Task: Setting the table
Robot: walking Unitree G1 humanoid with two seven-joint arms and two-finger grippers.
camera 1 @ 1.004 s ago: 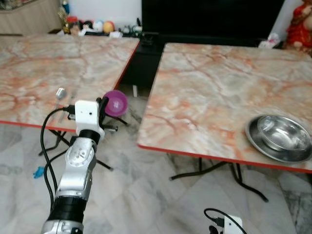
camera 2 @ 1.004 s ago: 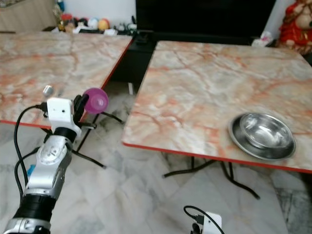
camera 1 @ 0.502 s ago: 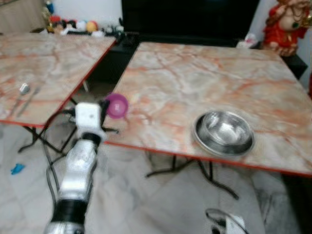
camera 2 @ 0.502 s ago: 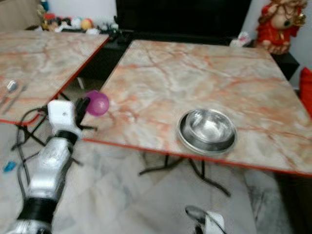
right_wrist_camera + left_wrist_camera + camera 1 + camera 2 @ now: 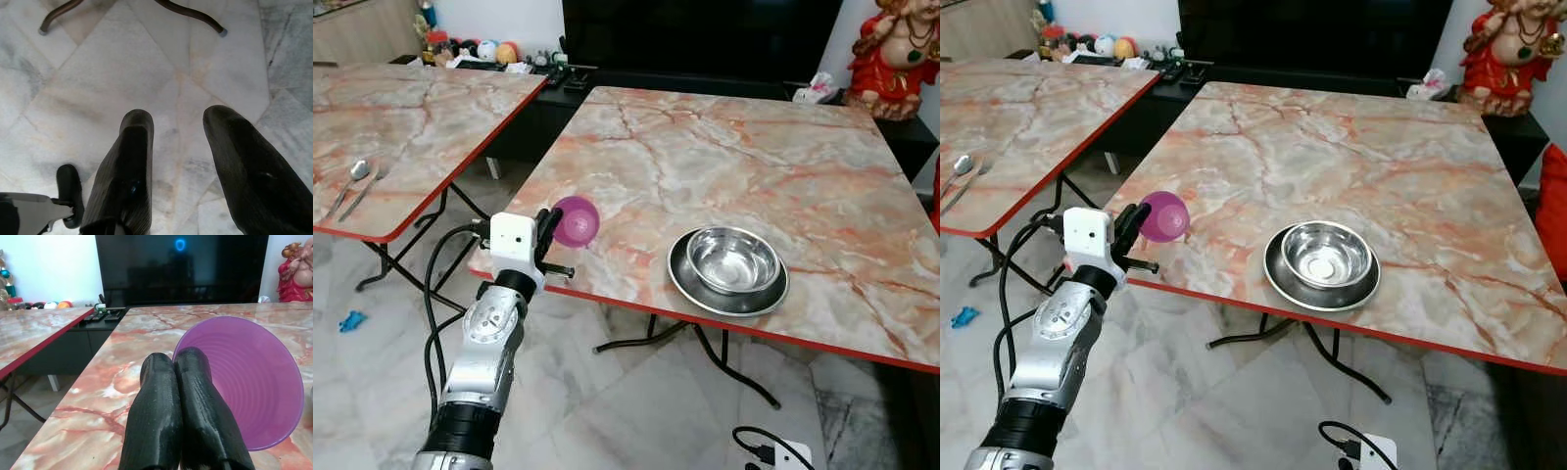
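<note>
Left gripper is pinching the rim of a purple cup, holding it tipped on its side just over the near-left corner of the counter. Bowl is sitting off to the cup's right, on a plate. Right gripper is hanging spread open over the floor, so the left one's obviously nearer.

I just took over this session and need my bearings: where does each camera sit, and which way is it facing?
Left eye view: on the head, looking forward and down at the marble table; the left arm holds a purple cup by the steel bowl.
Right eye view: the other stereo eye, same scene.
Left wrist view: along the left end effector, fingers pinching the cup's rim, over the table towards the TV.
Right wrist view: along the right end effector, open, facing the floor.
Shared: cup and table in the eye views and left wrist.
</note>
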